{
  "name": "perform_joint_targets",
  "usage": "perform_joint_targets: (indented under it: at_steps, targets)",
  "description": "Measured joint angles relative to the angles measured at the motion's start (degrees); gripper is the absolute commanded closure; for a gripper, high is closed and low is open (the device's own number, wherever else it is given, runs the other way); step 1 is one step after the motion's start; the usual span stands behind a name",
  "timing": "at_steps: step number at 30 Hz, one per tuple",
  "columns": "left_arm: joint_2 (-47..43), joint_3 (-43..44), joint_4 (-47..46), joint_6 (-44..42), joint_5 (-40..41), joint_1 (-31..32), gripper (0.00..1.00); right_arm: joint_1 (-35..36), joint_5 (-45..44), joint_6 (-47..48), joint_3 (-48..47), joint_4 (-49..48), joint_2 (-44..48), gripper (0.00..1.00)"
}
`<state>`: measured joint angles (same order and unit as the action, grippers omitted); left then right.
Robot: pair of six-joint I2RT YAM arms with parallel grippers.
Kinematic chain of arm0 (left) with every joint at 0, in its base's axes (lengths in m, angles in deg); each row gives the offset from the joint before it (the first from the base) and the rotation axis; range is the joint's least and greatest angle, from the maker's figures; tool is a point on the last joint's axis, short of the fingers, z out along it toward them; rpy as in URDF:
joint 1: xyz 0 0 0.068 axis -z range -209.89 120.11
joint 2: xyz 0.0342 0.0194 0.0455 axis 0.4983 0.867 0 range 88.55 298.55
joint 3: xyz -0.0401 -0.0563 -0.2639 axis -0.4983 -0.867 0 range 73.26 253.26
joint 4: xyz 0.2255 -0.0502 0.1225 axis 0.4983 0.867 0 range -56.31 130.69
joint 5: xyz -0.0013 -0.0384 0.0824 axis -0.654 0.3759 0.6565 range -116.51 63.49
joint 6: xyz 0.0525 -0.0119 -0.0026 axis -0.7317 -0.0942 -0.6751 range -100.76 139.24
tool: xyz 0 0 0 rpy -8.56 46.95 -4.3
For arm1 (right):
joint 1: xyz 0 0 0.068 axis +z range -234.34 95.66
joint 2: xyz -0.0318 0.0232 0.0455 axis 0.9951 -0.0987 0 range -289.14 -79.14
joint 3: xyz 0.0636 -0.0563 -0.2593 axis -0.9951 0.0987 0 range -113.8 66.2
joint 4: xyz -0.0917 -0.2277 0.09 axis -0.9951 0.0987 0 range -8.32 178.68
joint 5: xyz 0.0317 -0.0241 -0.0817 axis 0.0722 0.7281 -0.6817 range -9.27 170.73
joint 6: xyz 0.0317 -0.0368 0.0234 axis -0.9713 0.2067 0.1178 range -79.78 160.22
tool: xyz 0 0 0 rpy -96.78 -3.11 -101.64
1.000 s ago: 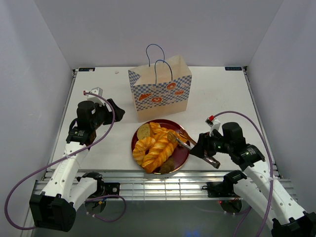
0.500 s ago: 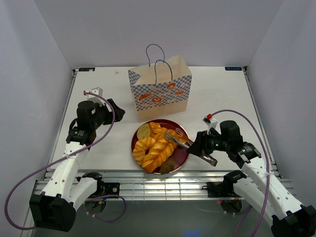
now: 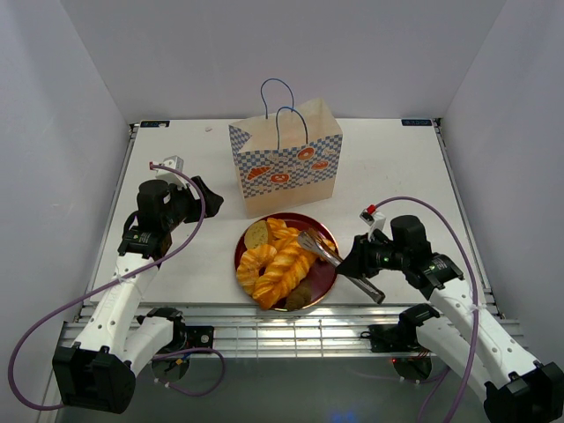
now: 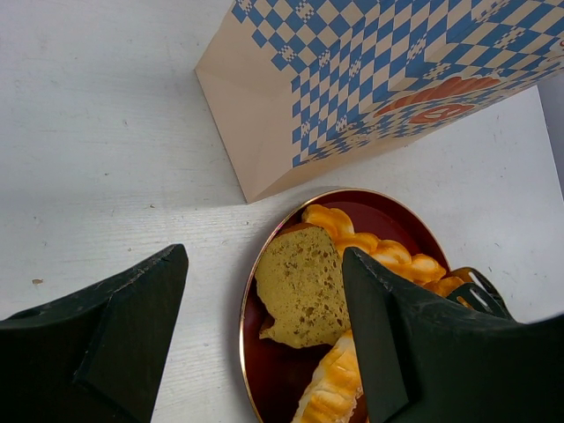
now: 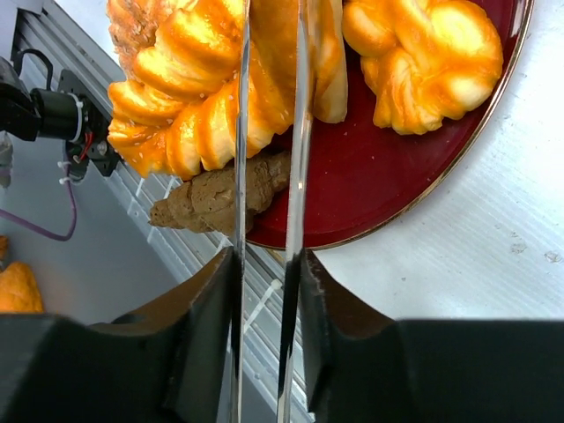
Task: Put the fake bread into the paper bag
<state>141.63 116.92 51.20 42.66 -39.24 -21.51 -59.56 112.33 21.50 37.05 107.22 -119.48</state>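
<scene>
Looking down from above, we see pale walls closing in the white table on the left, right and back. A ribbed metal rail runs along its near edge. Bare tabletop lies on both sides of the tan kraft paper bag with the blue-and-white checkered band, which stands upright at mid-table with its cord handles raised.

The left gripper hangs beside the bag's left side without touching it. In its wrist view the left gripper has its fingers spread wide with nothing between them.

Just in front of the bag, close to the near edge, sits the dark red round plate. The left wrist view shows us a thin strip of table between the bag's foot and the plate's gold rim. The glossy golden-orange fake bread is piled on that plate, outside the bag.

The right gripper reaches in from the plate's right, clamped on the metal tongs. Their tips lie over the braided twists. The right wrist view shows the tong arms close together across a twist, and we cannot tell whether they pinch it.

The round tan slice lies at the plate's back left. The dark brown piece pokes past the near rim toward the rail.
</scene>
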Motion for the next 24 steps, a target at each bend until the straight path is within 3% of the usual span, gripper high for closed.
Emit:
perform_joint_targets:
  at_steps: [9, 24]
  targets:
    - [0.00, 0.00, 0.00, 0.00, 0.02, 0.00, 0.19, 0.00, -0.37, 0.76, -2.27, 1.86, -0.72, 0.92]
    - [-0.02, 0.00, 0.02, 1.31, 2.36, 0.00, 0.19, 0.04, -2.89, 2.67, -16.09, 7.17, -4.83, 0.92]
